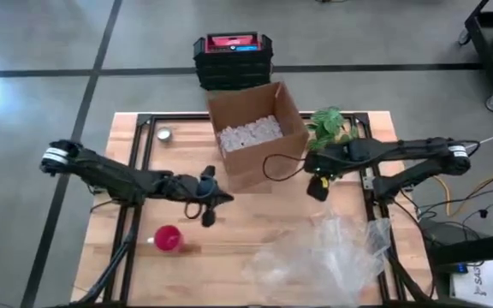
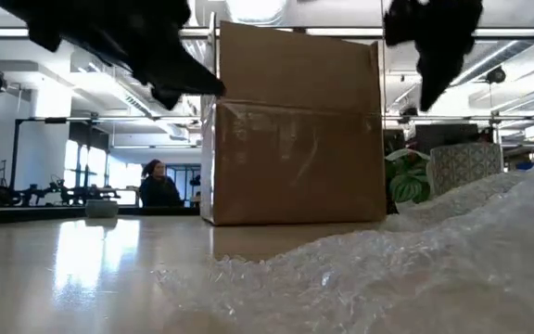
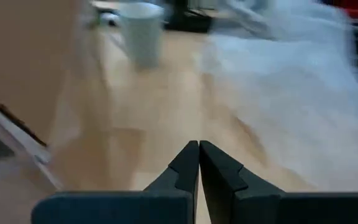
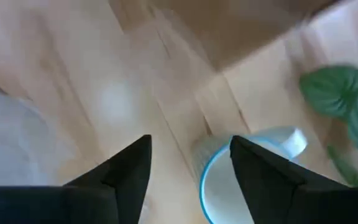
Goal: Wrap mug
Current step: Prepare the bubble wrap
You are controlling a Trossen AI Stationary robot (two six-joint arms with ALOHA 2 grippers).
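left hand closed, right hand spread

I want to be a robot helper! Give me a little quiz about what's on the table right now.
1. True or false: the left gripper has its jaws shut.
2. What is in the box? A) white packing bits B) spoons C) books
3. Fill in: the open right gripper is just above the pale ___.

Key: 1 true. 2 A. 3 mug.
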